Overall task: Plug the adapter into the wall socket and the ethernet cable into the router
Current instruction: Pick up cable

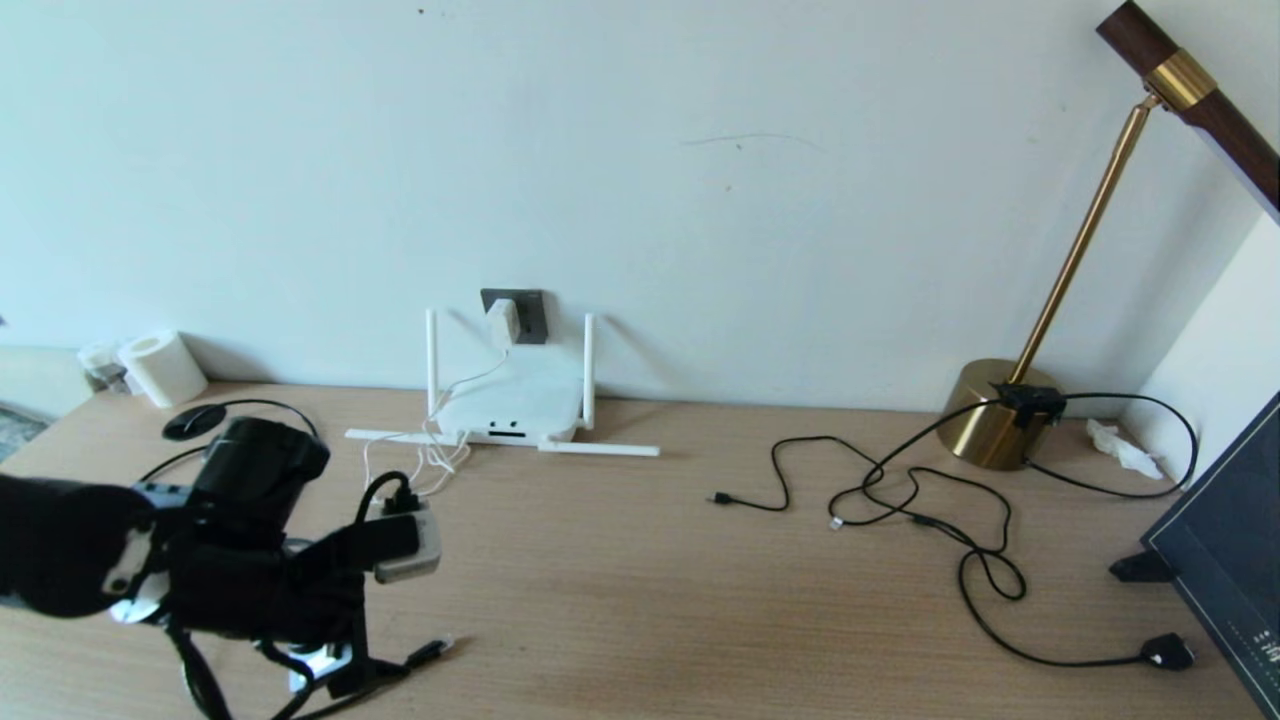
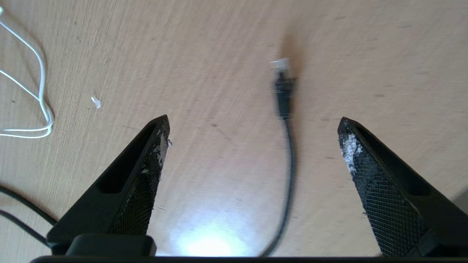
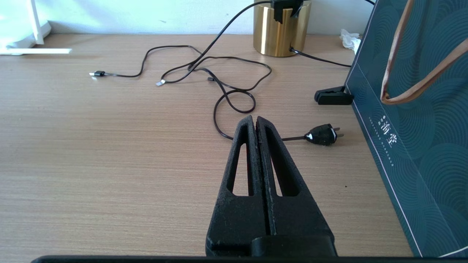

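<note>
The white adapter (image 1: 504, 320) sits against the dark grey wall socket (image 1: 528, 312), and its thin white cord (image 1: 455, 385) drops to the white router (image 1: 515, 405) on the table below. The ethernet cable (image 2: 290, 164) lies on the table and passes between the open fingers of my left gripper (image 2: 254, 120). Its clear-tipped plug (image 2: 280, 65) lies just past the fingertips, untouched; in the head view the plug (image 1: 432, 650) is at the front left. My right gripper (image 3: 255, 118) is shut and empty, low over the right side of the table.
A brass lamp (image 1: 1000, 415) stands at the back right with thin black cords (image 1: 900, 490) sprawled in front of it and a black two-pin plug (image 3: 321, 134). A dark blue bag (image 3: 413, 128) walls off the right. A paper roll (image 1: 160, 368) stands at the back left.
</note>
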Available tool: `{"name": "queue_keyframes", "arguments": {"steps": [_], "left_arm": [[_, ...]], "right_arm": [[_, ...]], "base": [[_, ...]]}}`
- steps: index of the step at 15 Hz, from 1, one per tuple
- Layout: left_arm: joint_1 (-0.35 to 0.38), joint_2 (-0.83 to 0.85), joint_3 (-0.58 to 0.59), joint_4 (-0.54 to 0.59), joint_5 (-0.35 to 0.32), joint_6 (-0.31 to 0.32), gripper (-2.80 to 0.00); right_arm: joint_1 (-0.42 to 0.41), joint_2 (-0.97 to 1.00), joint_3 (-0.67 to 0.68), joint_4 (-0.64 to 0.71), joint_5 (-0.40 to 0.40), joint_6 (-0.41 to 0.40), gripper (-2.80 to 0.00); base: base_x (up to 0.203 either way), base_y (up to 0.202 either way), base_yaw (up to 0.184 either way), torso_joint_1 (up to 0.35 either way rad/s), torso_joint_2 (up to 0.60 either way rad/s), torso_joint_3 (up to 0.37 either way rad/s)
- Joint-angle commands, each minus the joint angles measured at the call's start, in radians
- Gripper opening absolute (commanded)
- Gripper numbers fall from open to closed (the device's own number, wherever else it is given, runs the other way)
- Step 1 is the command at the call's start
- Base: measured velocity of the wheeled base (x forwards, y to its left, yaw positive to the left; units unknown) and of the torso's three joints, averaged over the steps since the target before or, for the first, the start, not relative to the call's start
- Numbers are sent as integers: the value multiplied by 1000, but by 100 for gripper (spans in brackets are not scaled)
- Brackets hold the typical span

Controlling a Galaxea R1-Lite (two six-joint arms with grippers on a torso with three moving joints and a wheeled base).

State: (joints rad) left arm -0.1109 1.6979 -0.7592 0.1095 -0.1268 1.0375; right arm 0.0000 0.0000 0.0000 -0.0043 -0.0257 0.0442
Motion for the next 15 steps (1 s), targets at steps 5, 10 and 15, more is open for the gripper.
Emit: {"name": "queue_keyframes", "arguments": {"steps": [5,10,15], "left_arm": [[0,85,-52,77,3,44,0],[-3,104,-14,59,25,45,0],[-3,184,-15,1,22,38,0]], "right_arm": [[0,0,0,0,0,0,-280],[0,0,0,0,0,0,-280],[0,0,0,0,0,0,-280]], "base": [[0,0,0,0,0,0],[0,0,0,0,0,0],[0,0,0,0,0,0]]}}
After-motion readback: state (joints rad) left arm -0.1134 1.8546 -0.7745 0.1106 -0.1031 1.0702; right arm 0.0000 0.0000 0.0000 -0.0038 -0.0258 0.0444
